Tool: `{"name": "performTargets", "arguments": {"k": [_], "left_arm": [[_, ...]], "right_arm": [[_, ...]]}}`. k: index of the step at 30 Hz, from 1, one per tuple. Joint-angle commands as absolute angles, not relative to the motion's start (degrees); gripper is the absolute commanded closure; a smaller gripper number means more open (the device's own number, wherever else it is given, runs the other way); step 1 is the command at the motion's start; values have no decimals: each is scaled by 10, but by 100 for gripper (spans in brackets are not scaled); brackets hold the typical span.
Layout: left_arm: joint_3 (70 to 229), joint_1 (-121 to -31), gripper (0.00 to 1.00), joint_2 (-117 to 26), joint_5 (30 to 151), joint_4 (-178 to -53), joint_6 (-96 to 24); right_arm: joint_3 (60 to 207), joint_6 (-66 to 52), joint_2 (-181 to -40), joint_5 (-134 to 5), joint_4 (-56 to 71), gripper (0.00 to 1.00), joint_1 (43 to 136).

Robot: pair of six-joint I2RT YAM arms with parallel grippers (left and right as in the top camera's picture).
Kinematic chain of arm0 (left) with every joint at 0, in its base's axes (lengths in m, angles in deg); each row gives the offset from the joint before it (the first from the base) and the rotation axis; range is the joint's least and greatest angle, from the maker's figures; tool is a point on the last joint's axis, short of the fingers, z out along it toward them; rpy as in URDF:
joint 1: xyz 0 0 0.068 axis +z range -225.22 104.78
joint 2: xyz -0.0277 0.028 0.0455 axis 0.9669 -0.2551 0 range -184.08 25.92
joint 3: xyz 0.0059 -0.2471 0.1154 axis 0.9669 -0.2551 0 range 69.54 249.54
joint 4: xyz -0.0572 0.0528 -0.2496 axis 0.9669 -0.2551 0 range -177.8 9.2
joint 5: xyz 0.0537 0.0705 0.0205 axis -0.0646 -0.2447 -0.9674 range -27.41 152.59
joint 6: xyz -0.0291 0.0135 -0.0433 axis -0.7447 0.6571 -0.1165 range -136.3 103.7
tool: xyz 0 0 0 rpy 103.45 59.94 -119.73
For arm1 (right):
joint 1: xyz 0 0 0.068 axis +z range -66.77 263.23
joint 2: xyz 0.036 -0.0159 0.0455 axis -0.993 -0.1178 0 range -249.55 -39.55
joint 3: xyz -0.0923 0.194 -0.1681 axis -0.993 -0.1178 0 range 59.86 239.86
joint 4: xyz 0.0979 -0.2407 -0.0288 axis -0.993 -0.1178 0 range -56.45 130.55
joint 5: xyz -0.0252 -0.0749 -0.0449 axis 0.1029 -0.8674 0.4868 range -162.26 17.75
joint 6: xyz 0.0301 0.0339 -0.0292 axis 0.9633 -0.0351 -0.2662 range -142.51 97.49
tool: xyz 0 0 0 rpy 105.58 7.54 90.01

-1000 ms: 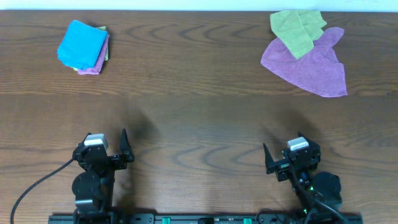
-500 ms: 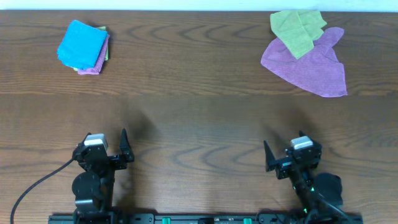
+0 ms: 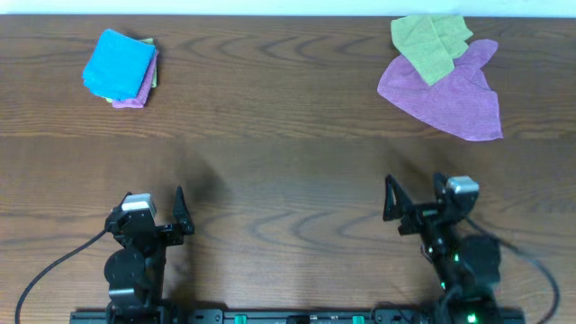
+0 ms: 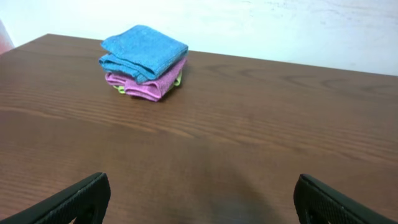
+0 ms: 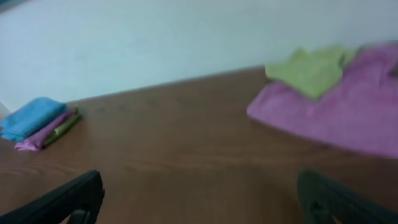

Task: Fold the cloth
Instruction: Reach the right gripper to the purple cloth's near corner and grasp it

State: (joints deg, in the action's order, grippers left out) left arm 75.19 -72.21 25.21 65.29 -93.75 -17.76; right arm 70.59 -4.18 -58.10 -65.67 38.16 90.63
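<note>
— What just changed?
— My right tool (image 3: 414, 187) has swung round and crept forward from its rest. My left tool (image 3: 153, 202) hasn't budged. I'd say the reach for the cloth (image 3: 445, 94) is only beginning, and the cloth isn't folded yet.
— Where is the cloth from there?
— Well ahead of my right tool and a little to its right. It lies rumpled on the counter (image 3: 288, 162), with a green cloth (image 3: 430, 40) overlapping its far edge.
— And your pose?
— Both arms sit low at the near edge, pointing forward. Both tools gape wide, holding nothing. A folded stack (image 3: 121, 67) sits far ahead of my left tool.
</note>
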Motion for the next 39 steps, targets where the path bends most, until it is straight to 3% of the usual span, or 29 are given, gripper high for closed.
{"name": "performTargets", "arguments": {"k": [1,9,13,20,24,28,39], "left_arm": [[736,-719,5,256,645,-942,-174],[736,-719,5,256,645,-942,-174],[736,-719,5,256,645,-942,-174],[736,-719,5,256,645,-942,-174],[736,-719,5,256,645,-942,-174],[736,-719,5,256,645,-942,-174],[736,-719,5,256,645,-942,-174]], "right_arm": [[784,-34,-687,-656,373,1,902],[1079,-147,-1116,-709,261,1,852],[1186,-163,-1254,-705,265,1,838],[1199,-189,-1336,-708,365,1,800],[1199,-97,-1384,-691,332,1,712],[1199,-93,-1411,-642,322,4,648],[1199,-82,-1471,-587,332,9,578]]}}
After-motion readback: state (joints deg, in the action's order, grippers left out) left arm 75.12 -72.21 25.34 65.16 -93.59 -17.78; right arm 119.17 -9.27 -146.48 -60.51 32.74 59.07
